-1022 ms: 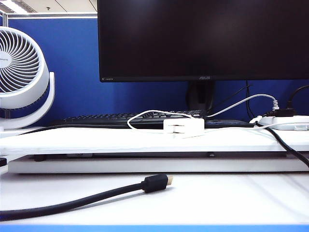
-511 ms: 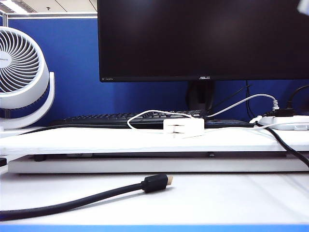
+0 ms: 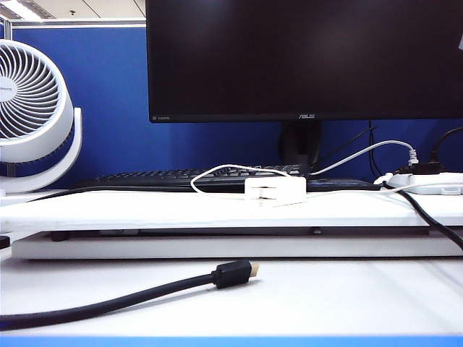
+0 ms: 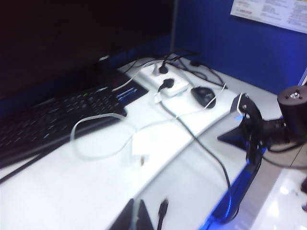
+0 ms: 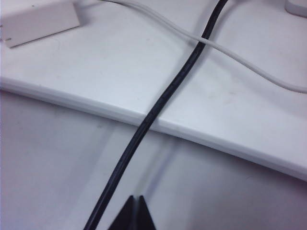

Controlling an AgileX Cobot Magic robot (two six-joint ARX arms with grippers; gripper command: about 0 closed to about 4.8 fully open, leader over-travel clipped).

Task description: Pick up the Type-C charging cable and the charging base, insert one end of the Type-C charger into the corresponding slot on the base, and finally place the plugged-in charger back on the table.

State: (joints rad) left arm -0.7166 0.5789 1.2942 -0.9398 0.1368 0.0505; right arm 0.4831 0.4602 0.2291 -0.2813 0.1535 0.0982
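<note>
The charging base [image 3: 275, 189] is a small white block lying on the raised white table [image 3: 145, 211] in front of the keyboard. The Type-C charging cable [image 3: 217, 170] loops up from beside it; whether it is plugged in I cannot tell. Neither gripper appears in the exterior view. In the left wrist view my left gripper [image 4: 135, 212] is nearly shut, above the front edge, well short of the base [image 4: 142, 145] and the cable's loop [image 4: 79, 143]. My right gripper [image 5: 135, 200] is shut and empty over the lower surface, with the base's corner [image 5: 38, 21] and the white cable [image 5: 240, 58] beyond.
A thick black cable [image 3: 108, 303] with a gold-tipped plug lies on the lower front surface; another black cable [image 5: 163, 100] crosses the slab's edge. Behind are the keyboard [image 3: 145, 178], monitor [image 3: 304, 58], fan [image 3: 32, 108] and power strip [image 3: 427, 181]. A mouse [image 4: 204, 96] lies beside the strip.
Nothing on the table has moved. A pale blur showed in the exterior view's top right corner half a second ago and is gone from there now.
</note>
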